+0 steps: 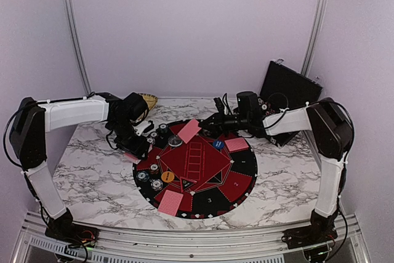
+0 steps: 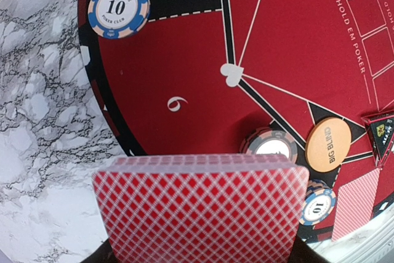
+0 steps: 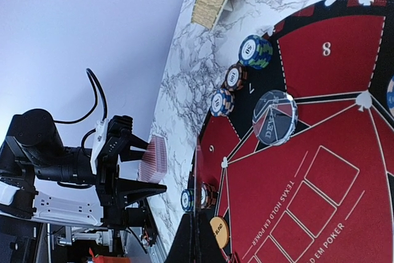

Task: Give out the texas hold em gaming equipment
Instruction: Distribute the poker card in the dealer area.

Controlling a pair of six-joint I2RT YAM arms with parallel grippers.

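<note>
My left gripper (image 1: 132, 146) is shut on a thick deck of red-backed playing cards (image 2: 200, 207), held over the left rim of the round mat (image 1: 243, 167) beside field 6. My right gripper (image 1: 205, 127) is shut on a single red-backed card (image 1: 188, 130), which hangs over the mat's far side; in the right wrist view that card (image 3: 198, 214) shows edge-on between the fingers. More cards lie on the mat at the front (image 1: 170, 202) and at the right (image 1: 236, 144). Poker chips (image 2: 118, 7) sit around the mat's left rim. An orange disc (image 2: 328, 144), a blue disc (image 1: 218, 145) and a clear disc (image 3: 275, 117) lie on the mat.
A black case (image 1: 288, 87) stands open at the back right. A woven basket (image 1: 148, 98) sits at the back, behind the left arm. The marble table (image 1: 86, 170) surrounds the mat. Walls enclose the left, back and right sides.
</note>
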